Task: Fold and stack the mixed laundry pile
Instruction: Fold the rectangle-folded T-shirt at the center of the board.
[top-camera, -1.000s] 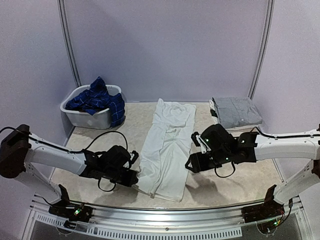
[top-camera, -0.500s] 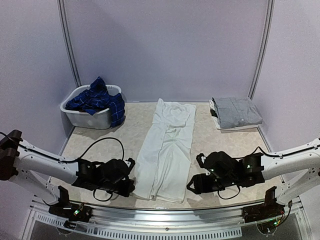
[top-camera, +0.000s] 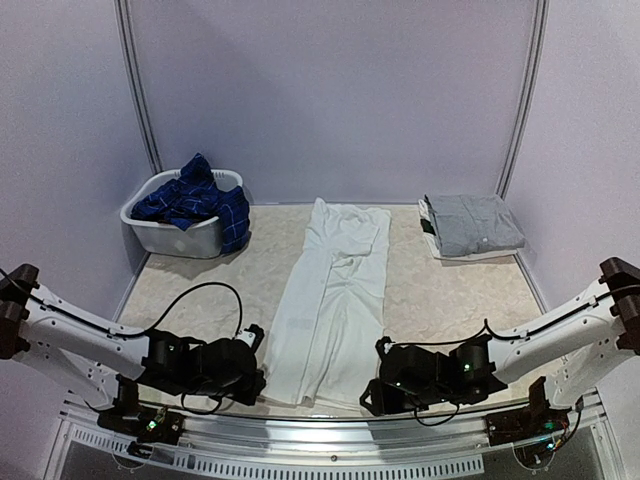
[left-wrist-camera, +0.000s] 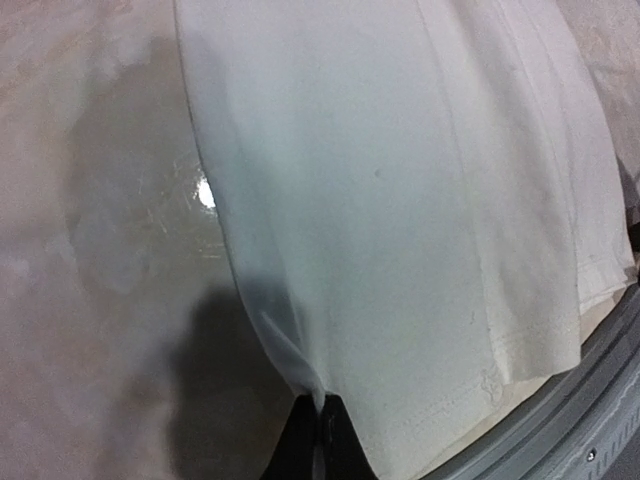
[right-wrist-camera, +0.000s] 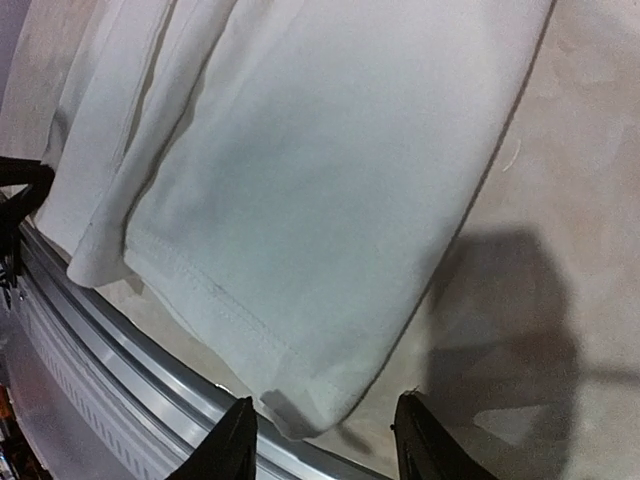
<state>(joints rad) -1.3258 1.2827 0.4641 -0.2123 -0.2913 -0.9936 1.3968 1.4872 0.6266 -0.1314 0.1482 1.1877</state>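
Observation:
A white shirt lies stretched lengthwise down the middle of the table, hem at the near edge. My left gripper (top-camera: 258, 375) is low at the hem's left corner and shut on a pinch of that cloth (left-wrist-camera: 322, 405). My right gripper (top-camera: 372, 395) is low at the hem's right corner. In the right wrist view its fingers stand apart on either side of that corner (right-wrist-camera: 322, 420), open, with the white shirt spreading away beyond them. The rest of the laundry pile, a navy plaid shirt (top-camera: 190, 195), fills the basket at back left.
The white plastic basket (top-camera: 175, 238) stands at the back left corner. A folded grey garment (top-camera: 472, 222) lies at back right. A metal rail (top-camera: 320, 420) runs along the table's near edge, right under both grippers. Walls close in the back and sides.
Both arms have drawn back toward the near edge and the right one has dropped low. The white shirt's hem slid nearer with the left gripper. The right gripper came to the right hem corner, its jaws narrowing somewhat.

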